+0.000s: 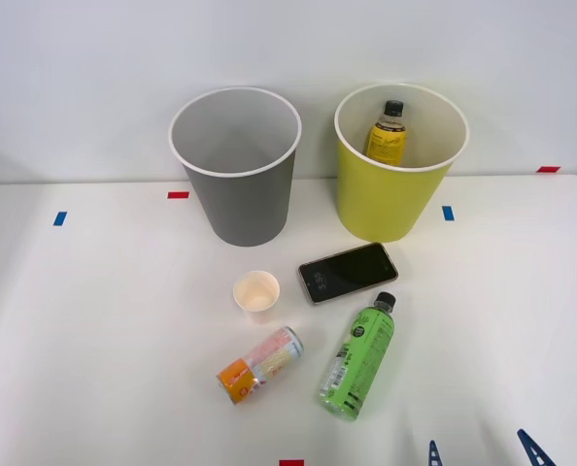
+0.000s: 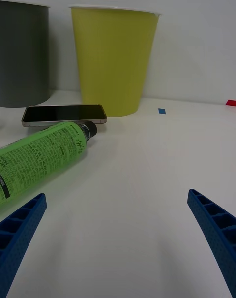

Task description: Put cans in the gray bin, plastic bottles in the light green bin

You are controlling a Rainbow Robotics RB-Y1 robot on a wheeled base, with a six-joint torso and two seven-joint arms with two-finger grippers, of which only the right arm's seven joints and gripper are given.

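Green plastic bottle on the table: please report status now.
Right claw open, low over table, holding nothing. Green plastic bottle lying flat, black cap toward black smartphone. Phone lies between bottle and yellow-green round bin.

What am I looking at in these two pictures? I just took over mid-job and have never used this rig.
It is a two-armed robot sorting rubbish on a white table. One picture looks down from above the arms; the other comes from a camera on the right wrist.

The blue ribbed prongs are the right end effector, open and holding nothing, low over the table. Its tips also peek in at the front view's lower edge.

At the back stand the gray bin and the light green bin, which already holds a yellow-orange bottle.

Lying on the table: a green bottle, closest to the end effector, and a small drink can. A paper cup stands near them, and a smartphone lies flat.
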